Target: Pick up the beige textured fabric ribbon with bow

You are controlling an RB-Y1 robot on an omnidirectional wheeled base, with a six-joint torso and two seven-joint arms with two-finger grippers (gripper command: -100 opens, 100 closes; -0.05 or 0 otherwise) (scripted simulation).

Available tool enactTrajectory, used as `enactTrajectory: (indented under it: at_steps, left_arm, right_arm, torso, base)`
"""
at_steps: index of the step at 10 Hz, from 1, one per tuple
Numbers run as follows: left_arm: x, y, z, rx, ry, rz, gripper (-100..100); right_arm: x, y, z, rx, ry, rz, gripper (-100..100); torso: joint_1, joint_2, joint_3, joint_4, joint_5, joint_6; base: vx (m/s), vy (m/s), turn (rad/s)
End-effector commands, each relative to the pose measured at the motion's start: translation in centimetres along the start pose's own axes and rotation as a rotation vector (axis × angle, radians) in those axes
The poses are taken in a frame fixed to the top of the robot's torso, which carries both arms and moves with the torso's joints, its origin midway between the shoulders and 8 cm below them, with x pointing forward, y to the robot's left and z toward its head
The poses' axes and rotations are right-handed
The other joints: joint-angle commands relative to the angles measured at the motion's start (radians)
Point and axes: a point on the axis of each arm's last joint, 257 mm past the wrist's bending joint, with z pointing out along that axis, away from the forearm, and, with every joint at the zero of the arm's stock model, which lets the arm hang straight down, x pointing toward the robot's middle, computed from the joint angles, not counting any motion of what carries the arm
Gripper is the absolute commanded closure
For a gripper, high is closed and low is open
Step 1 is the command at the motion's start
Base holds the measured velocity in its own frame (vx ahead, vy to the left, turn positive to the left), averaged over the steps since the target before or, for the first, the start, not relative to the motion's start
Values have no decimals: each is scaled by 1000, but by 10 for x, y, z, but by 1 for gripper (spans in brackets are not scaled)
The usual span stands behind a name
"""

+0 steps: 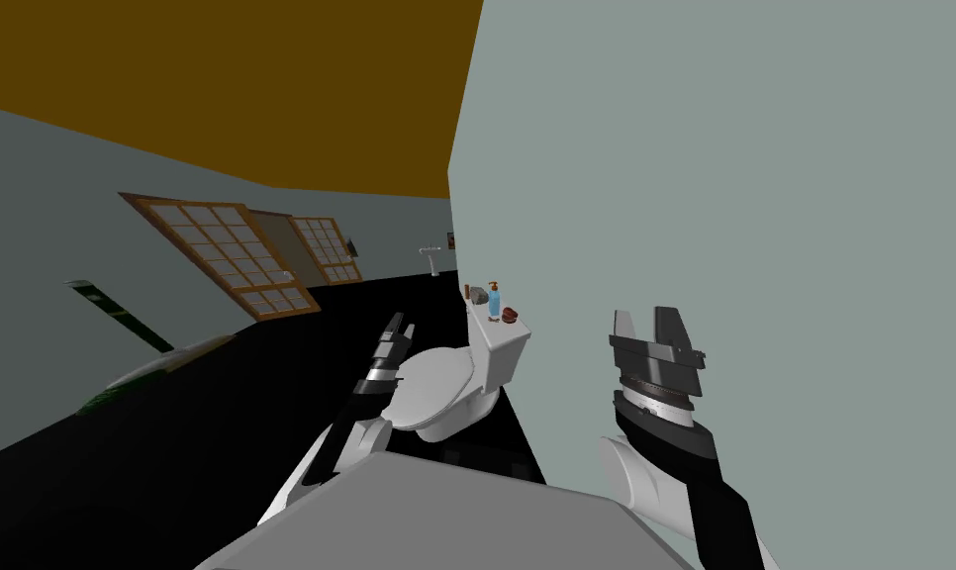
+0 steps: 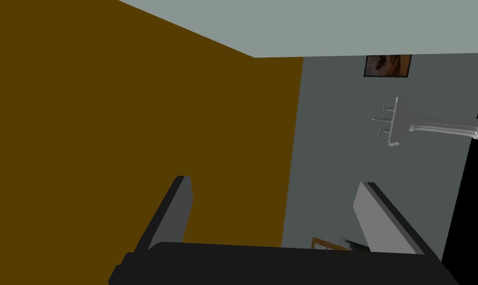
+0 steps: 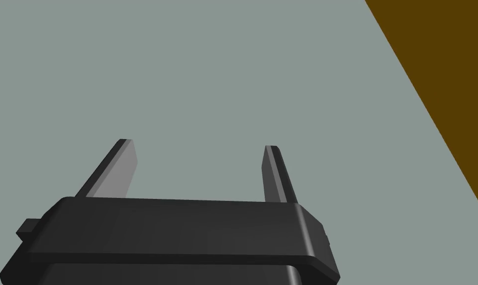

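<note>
Head cam has the white toilet (image 1: 434, 384), lid down, tank (image 1: 501, 354) backed onto the grey-green wall (image 1: 723, 148). On the tank top: ribbon (image 1: 477, 293) at the far end, just beside a blue bottle (image 1: 494, 300), w/ a reddish-brown thing (image 1: 510, 315) on the bottle's near side. Ribbon reads as a small greyish-beige lump, too tiny to make out bow or weave tbh. Left pincer (image 1: 401, 327) hangs by the toilet seat, well apart from the ribbon, blades spread, nothing btwn them. Left wrist cam looks past those blades at a pedestal sink (image 2: 421, 123) + framed pic (image 2: 387, 65) on a darker wall. Right pincer (image 1: 644, 315) is up beside the grey-green wall, blades spread too, empty.
</note>
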Motion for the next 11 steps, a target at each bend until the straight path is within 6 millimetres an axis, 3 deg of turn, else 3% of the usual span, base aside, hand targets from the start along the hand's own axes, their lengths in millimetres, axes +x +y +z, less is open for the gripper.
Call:
enactTrajectory:
  at_steps: [1, 11]
  left_arm:
    - [-4, 10, -3, -52, 27, 3, -100]
    - [-23, 65, -27, -319, 161, 33, -100]
  right_arm:
    - [0, 0, 0, 0, 0, 0, 0]
    - [0, 0, 0, 0, 0, 0, 0]
  torso:
    - [0, 0, 0, 0, 0, 0]
    - [-1, -2, -1, 0, 0, -1]
  base:
    - [-46, 47, -275]
    - [-31, 24, -184]
